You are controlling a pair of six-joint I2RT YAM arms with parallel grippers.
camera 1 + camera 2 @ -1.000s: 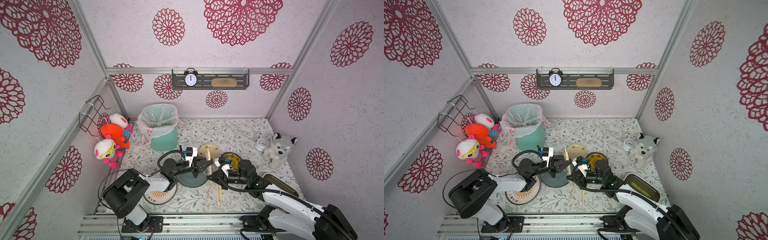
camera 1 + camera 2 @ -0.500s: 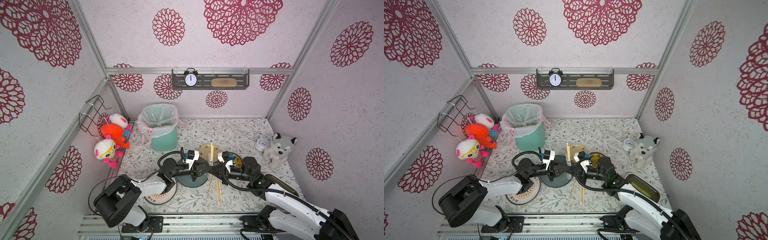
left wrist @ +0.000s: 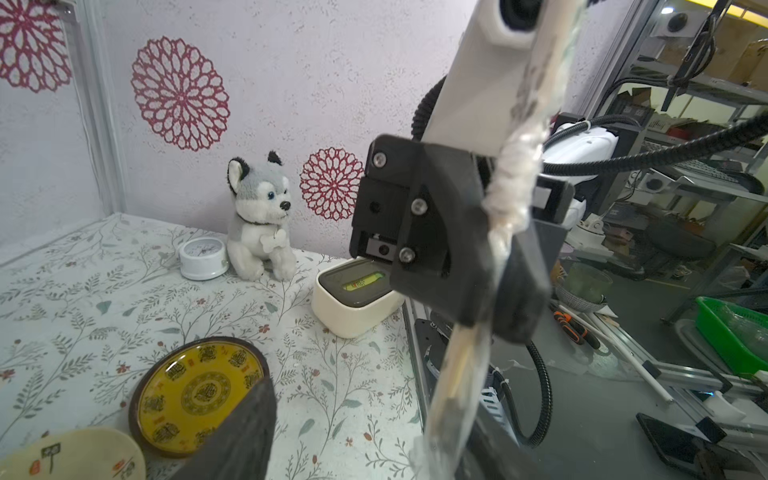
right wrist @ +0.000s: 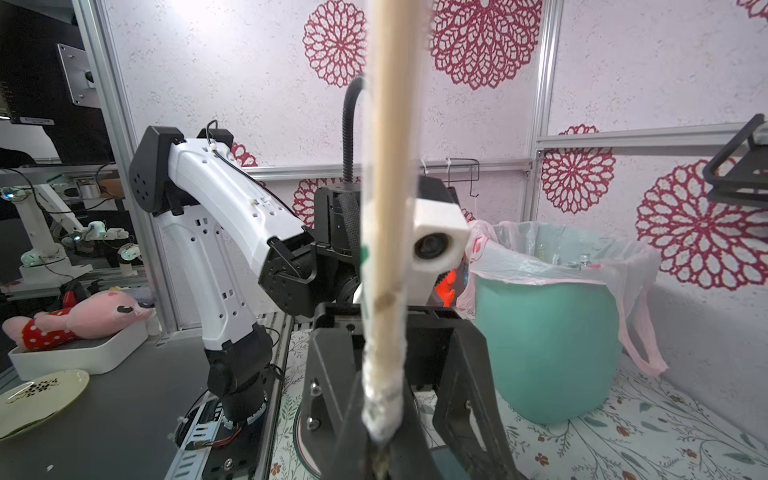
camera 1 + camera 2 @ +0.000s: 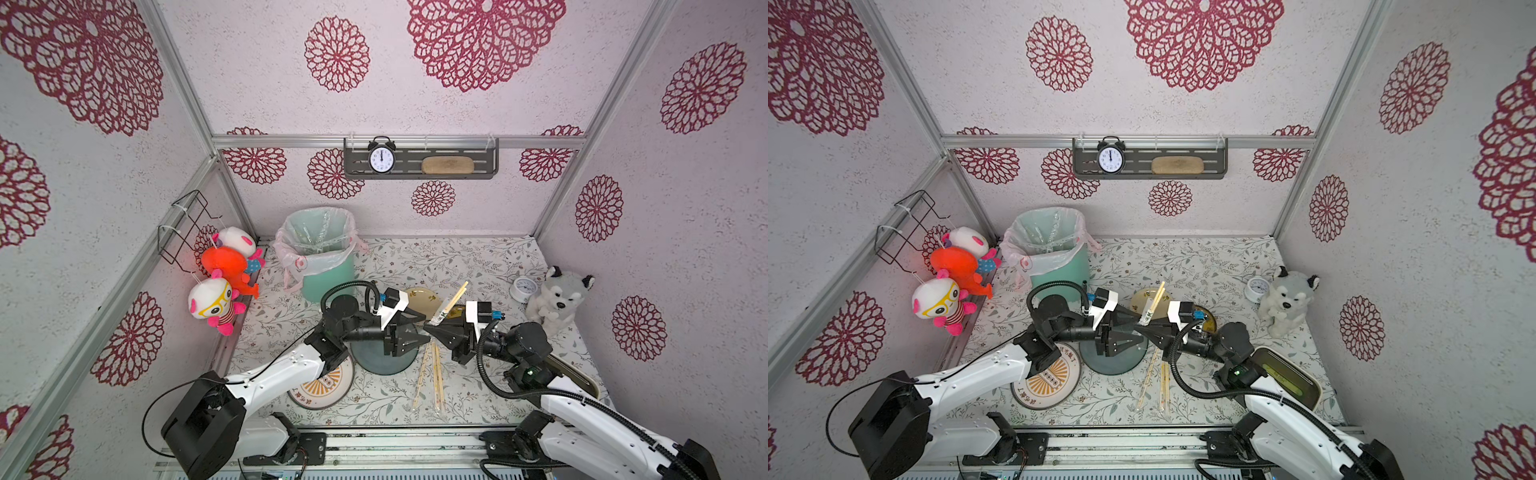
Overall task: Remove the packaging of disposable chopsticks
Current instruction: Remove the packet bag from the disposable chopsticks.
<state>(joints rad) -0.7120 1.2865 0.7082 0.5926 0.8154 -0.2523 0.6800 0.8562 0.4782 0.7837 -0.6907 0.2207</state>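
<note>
Pale chopsticks [image 5: 456, 296] in crumpled clear sleeve [image 5: 439, 316], pinched by right gripper [image 5: 433, 328]; left gripper [image 5: 420, 331] at its nine o'clock gapes wide.

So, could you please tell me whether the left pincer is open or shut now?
Open: the left pincer shows fingers wide apart in the right wrist view, gripping nothing; the right pincer alone holds the chopsticks.

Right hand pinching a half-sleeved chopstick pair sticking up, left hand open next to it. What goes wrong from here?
1. The right hand pinches the pale wooden chopsticks through the crinkly clear plastic sleeve bunched at their lower end. Pulling the sleeve may drag the sticks out too, or let them slip free.
2. The open left hand sits almost against the right hand's tip, so a regrasp could clip it.
</note>
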